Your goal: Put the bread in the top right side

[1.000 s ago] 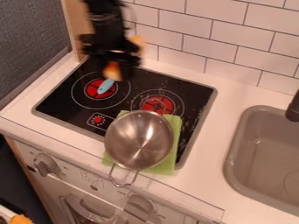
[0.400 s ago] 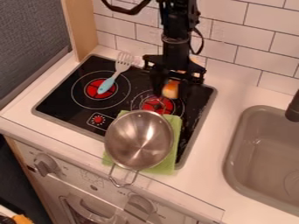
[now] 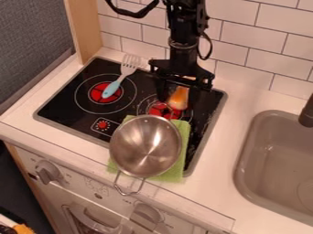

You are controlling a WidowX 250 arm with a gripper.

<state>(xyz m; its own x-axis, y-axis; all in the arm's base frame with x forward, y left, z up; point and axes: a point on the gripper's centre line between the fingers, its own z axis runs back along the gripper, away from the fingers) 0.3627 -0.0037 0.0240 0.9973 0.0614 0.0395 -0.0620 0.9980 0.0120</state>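
Hanging down beyond the steel pan [image 3: 147, 146], on its wall side and slightly toward the sink [image 3: 242, 162], my black gripper [image 3: 178, 97] is over the dark cooktop [image 3: 58, 103]. The bread [image 3: 179, 100], small and orange-brown with a paler patch, sits at my gripper's lower end, just past the pan's far rim and toward its sink side. My gripper's dark body hides the bread's upper part, and I cannot tell whether I am pinching it or whether it touches the glass below. Dark parts against the dark glass make my gripper's outline hard to follow. Above the pan in the view, my arm [image 3: 183, 43] is cut off by the top edge, and a black cable loops beside it.

Under the pan lies a green cloth [image 3: 178, 171], its middle covered and its edges showing on both sides. The pan's wire handle points away from the wall, over the counter's front. Beyond the pan, a red burner [image 3: 160, 109] is partly hidden. Farther to the pan's upper left, a fork [image 3: 128, 67] with a pale blue handle lies with its handle end over a second red burner [image 3: 98, 93]. Well to the pan's right, the grey sink and dark faucet [image 3: 307, 114] run out of view. Far to its lower left, something orange [image 3: 23, 229] is cut off at the bottom edge, too partial to name.
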